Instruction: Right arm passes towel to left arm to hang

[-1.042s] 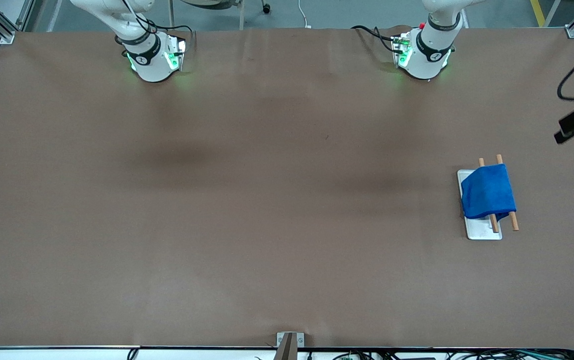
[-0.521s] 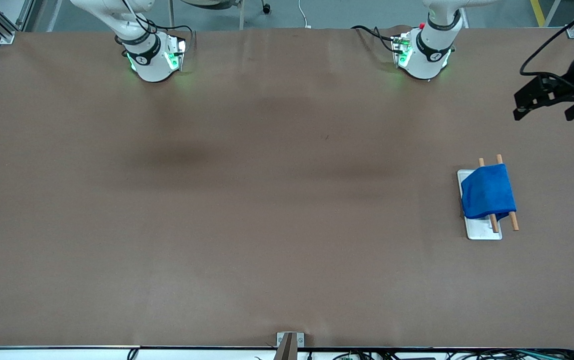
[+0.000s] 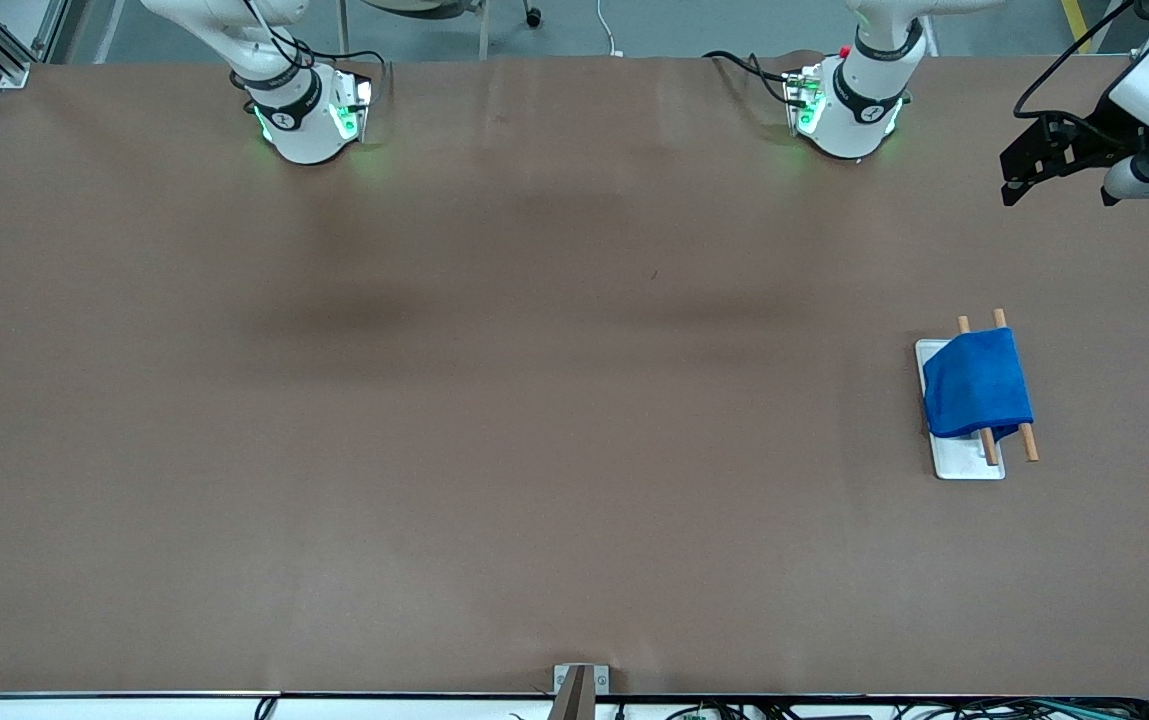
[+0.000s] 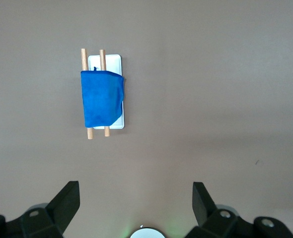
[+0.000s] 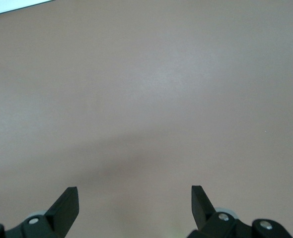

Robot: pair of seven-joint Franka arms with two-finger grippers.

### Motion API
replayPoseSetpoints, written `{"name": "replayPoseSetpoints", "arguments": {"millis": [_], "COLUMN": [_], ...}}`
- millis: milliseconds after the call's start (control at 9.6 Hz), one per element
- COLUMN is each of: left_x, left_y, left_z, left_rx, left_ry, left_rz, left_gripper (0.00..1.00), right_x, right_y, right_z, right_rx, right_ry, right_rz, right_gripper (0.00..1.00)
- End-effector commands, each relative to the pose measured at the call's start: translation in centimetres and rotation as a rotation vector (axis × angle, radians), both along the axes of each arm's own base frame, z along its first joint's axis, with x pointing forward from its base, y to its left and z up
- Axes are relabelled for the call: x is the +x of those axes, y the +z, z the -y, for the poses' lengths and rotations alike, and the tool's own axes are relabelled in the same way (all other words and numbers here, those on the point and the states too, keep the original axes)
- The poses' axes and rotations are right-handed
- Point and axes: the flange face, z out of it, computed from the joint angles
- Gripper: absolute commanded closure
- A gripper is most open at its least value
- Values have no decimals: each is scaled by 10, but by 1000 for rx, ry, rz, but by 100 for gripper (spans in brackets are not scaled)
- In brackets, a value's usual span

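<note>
The blue towel hangs folded over two wooden rods of a small rack with a white base, toward the left arm's end of the table. The left wrist view shows the towel on the rack from above, well clear of the fingers. My left gripper hovers open and empty over bare table between the rack and the left arm's base; in its own view the left gripper stands wide apart. My right gripper is open and empty over bare brown table.
Both arm bases stand along the table edge farthest from the front camera. A metal bracket sits at the edge nearest that camera. The brown table cover carries only the rack.
The left arm's hand has swung into the front view from the left arm's end and moved toward the bases. The towel and rack have not moved.
</note>
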Motion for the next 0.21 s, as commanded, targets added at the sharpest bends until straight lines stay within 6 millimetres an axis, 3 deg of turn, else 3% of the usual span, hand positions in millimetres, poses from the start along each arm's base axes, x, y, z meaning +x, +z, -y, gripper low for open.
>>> {"name": "replayPoseSetpoints", "arguments": {"millis": [0,104], "left_x": [6,11], "left_y": [-14,-15], "left_z": [-3,-2], "left_rx": [-19,-22], "left_ry": [-1,-1], "left_rz": [-14,-15], "left_gripper": [0,0], "right_x": [-2,-1], "right_y": [1,1], "right_z": [19,16], "right_rx": [2,2], "right_ry": [-27,-21], "right_rz": [-2,-2], "right_gripper": [0,0]}}
